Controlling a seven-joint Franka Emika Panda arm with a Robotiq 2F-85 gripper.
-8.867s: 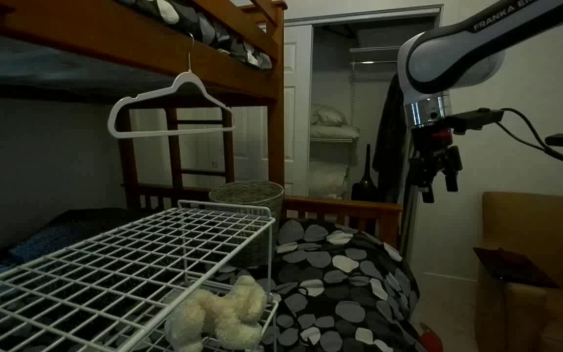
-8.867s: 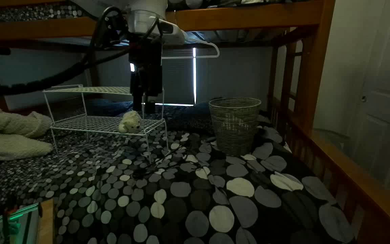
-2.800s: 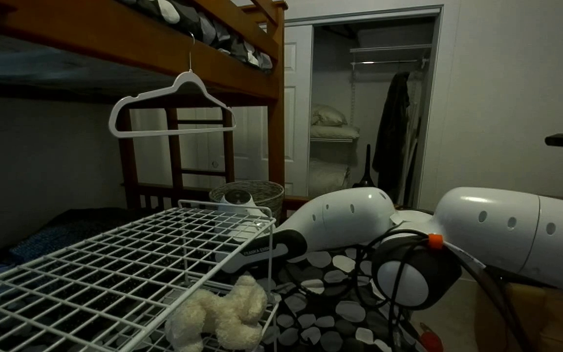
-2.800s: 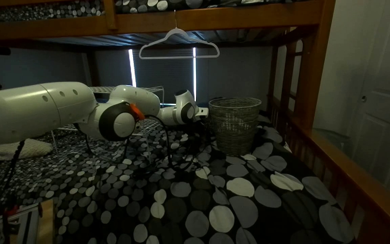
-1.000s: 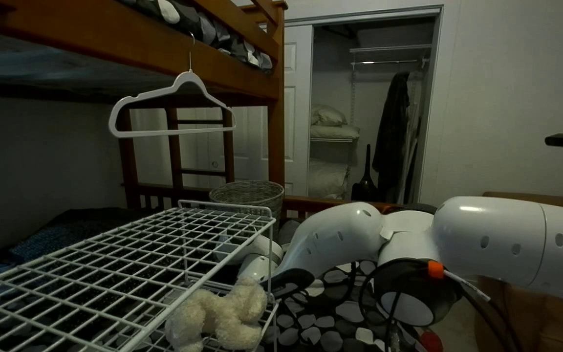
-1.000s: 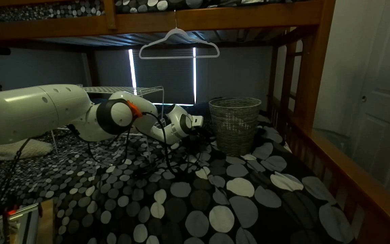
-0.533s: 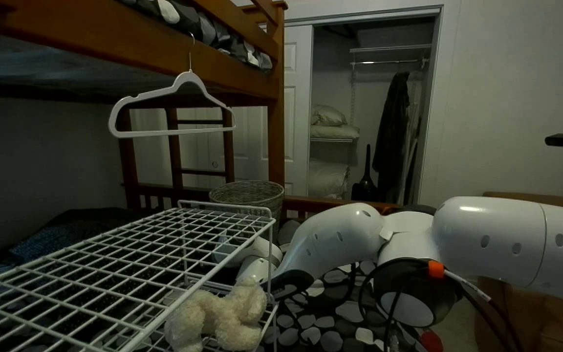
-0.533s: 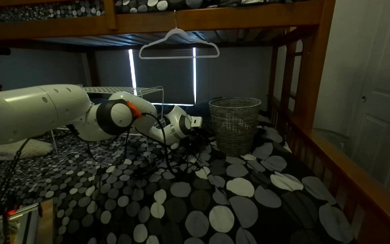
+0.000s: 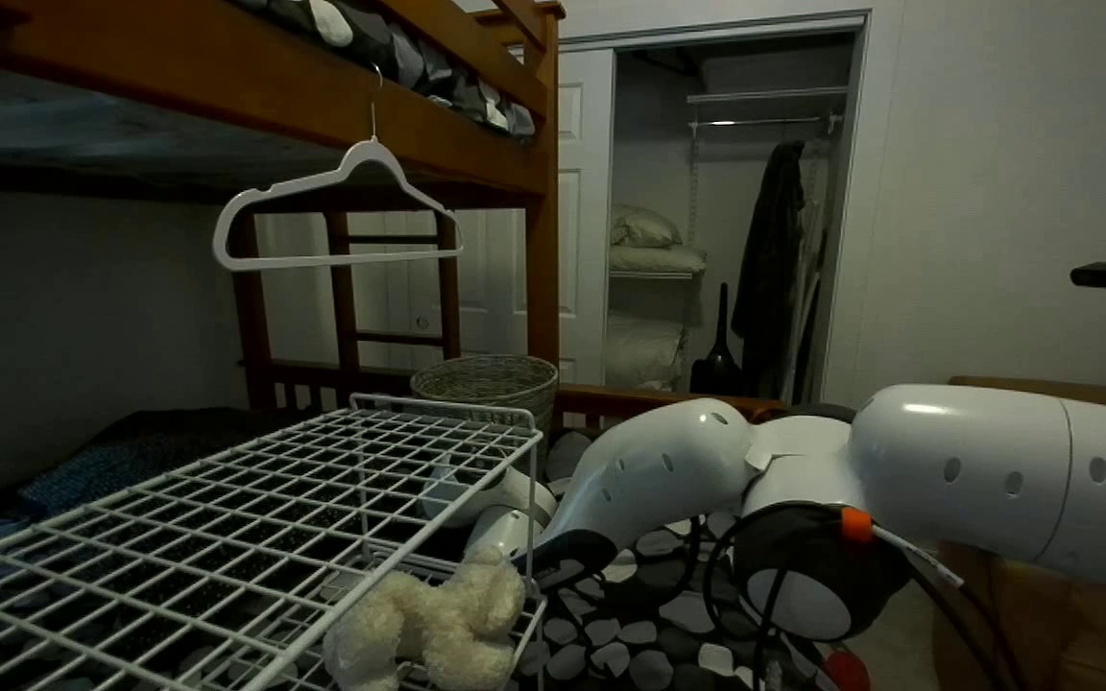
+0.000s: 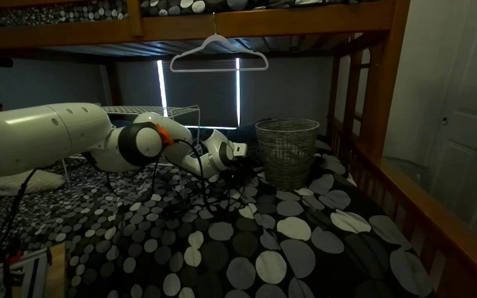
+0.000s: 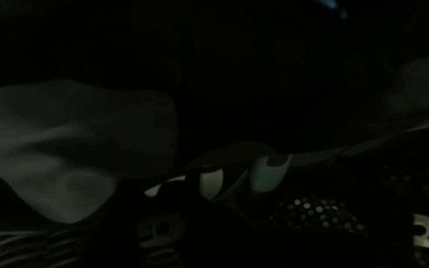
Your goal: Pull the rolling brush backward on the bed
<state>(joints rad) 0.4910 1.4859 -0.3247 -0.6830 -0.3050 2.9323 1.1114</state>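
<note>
Beside the wicker basket (image 10: 287, 155), the end effector (image 10: 236, 174) is too dark to tell spread from pinching. Pulling crookedly could topple the basket; the drooping cable (image 10: 201, 176) could snag.

Franka arm (image 10: 73, 132) is stretched pretty low over the bed (image 10: 271, 265), blk w/ wht + grey spots, its wrist (image 10: 224, 152) near an upright wicker basket (image 10: 288, 159) standing on it. Blk cable (image 10: 203, 184) droops off the arm. Wire shelf (image 10: 135, 109) + cream fleecy cloth (image 10: 42, 182) are partly hidden behind it. Wht hanger (image 10: 218, 70) hangs off the upper bunk rail (image 10: 304, 22), window blind (image 10: 201, 95) in the bkgd, panel door (image 10: 468, 153) on the rt.
</note>
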